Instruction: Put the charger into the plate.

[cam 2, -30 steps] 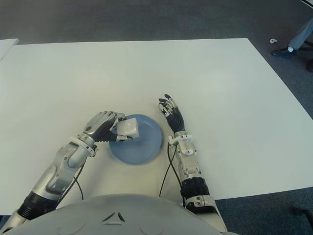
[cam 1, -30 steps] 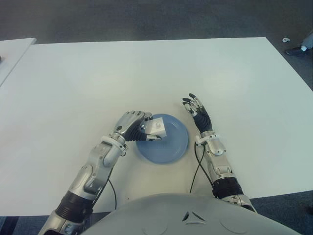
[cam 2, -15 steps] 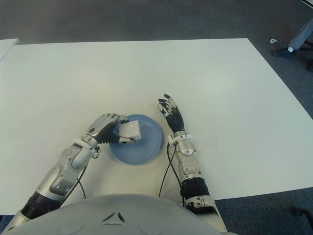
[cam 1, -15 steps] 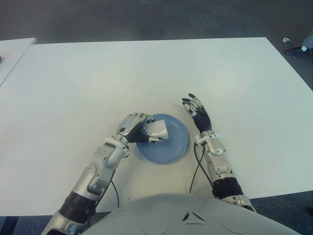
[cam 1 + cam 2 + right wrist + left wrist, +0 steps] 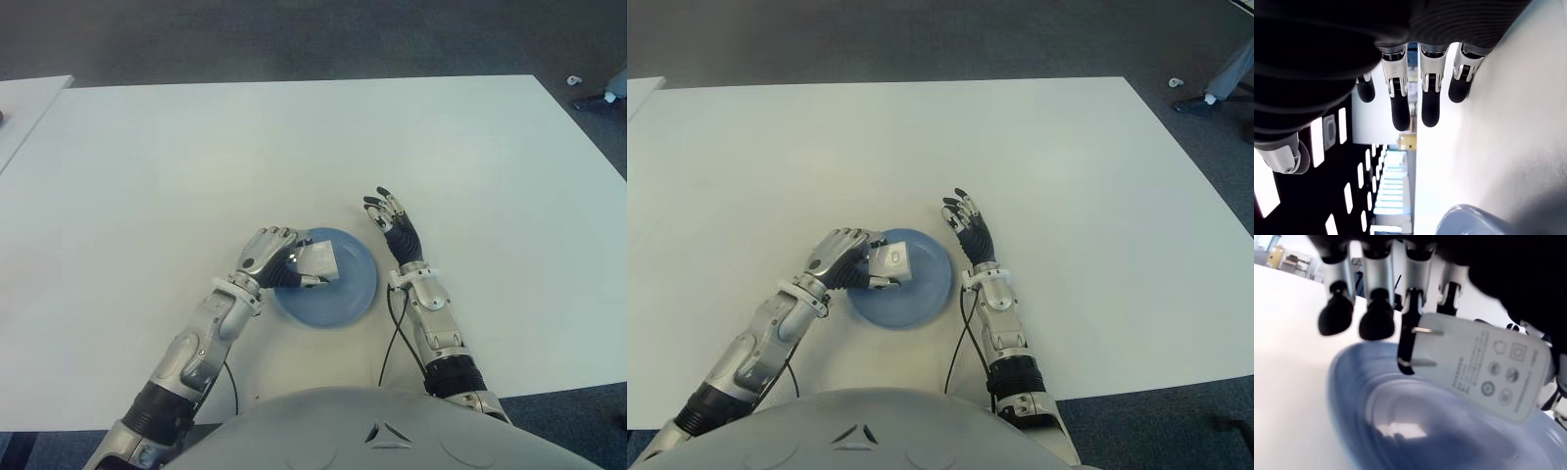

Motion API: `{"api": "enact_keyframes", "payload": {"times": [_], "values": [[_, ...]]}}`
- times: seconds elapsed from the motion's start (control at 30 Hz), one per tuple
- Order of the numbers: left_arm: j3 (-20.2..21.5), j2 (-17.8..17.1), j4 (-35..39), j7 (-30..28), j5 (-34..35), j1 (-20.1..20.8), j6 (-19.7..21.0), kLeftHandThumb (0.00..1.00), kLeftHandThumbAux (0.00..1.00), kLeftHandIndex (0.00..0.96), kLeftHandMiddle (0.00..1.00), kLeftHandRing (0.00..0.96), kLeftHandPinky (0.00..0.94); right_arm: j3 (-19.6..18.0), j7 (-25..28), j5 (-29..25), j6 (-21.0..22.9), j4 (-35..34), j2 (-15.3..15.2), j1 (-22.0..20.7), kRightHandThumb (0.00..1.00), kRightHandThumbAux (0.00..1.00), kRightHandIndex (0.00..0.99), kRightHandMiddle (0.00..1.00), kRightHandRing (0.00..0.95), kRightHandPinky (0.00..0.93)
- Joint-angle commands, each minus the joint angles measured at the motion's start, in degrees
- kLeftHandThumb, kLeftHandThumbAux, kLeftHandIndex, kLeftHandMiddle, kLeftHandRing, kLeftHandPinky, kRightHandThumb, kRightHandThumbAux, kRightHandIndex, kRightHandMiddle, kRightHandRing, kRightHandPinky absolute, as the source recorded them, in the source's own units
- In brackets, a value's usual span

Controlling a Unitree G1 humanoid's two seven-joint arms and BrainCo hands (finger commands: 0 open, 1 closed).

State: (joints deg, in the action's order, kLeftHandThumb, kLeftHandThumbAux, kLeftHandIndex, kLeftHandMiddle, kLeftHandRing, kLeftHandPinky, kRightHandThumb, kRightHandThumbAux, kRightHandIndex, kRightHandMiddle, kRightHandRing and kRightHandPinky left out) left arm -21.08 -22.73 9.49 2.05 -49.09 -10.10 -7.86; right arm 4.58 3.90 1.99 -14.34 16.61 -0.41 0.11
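A white charger (image 5: 317,261) with two metal prongs (image 5: 1426,347) is held in my left hand (image 5: 278,260), whose fingers are curled around it. It hangs just over the left part of the blue plate (image 5: 348,294), which lies on the white table near me. The left wrist view shows the charger (image 5: 1488,377) slightly above the plate's surface (image 5: 1400,431). My right hand (image 5: 394,223) shows just right of the plate, fingers spread and holding nothing.
The white table (image 5: 294,147) stretches wide around the plate. A second white table's corner (image 5: 24,103) shows at the far left. A person's shoe (image 5: 593,101) stands on the dark floor at the far right.
My left hand has drawn a little nearer to me and lower with the charger, which has tilted toward the plate. The right hand has barely moved.
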Motion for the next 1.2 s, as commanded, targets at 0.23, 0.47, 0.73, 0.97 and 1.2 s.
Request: {"api": "enact_keyframes", "payload": {"times": [0.23, 0.47, 0.73, 0.97, 1.2], "values": [[-1.0, -4.9, 2.7, -1.9, -4.4, 0.2, -2.7, 0.324, 0.337, 0.068, 0.087, 0.068, 0.055, 0.3, -0.3, 0.2, 2.3, 0.2, 0.3, 1.5, 0.0, 0.423, 0.068, 0.227, 0.191, 0.078], [-0.6, -5.7, 4.1, -5.4, -1.9, 0.1, -2.8, 0.283, 0.267, 0.005, 0.005, 0.004, 0.003, 0.5, -0.5, 0.4, 3.1, -0.4, 0.4, 1.7, 0.0, 0.442, 0.061, 0.224, 0.184, 0.079], [1.0, -6.0, 6.1, -6.9, 1.8, -0.7, -3.9, 0.296, 0.252, 0.0, 0.0, 0.0, 0.0, 0.9, -1.0, 0.6, 3.5, -0.7, 0.6, 1.7, 0.0, 0.477, 0.061, 0.226, 0.182, 0.084], [3.5, -6.1, 7.2, -5.4, 5.0, -1.3, -6.2, 0.281, 0.273, 0.0, 0.0, 0.0, 0.0, 1.0, -0.9, 0.4, 3.3, -0.2, 0.8, 1.6, 0.0, 0.495, 0.072, 0.229, 0.184, 0.075], [7.6, -5.2, 7.0, -4.8, 11.5, -1.2, -8.9, 0.235, 0.315, 0.0, 0.006, 0.0, 0.0, 1.0, -0.8, 0.1, 3.4, -0.5, 0.8, 1.6, 0.0, 0.469, 0.082, 0.227, 0.184, 0.064]]}}
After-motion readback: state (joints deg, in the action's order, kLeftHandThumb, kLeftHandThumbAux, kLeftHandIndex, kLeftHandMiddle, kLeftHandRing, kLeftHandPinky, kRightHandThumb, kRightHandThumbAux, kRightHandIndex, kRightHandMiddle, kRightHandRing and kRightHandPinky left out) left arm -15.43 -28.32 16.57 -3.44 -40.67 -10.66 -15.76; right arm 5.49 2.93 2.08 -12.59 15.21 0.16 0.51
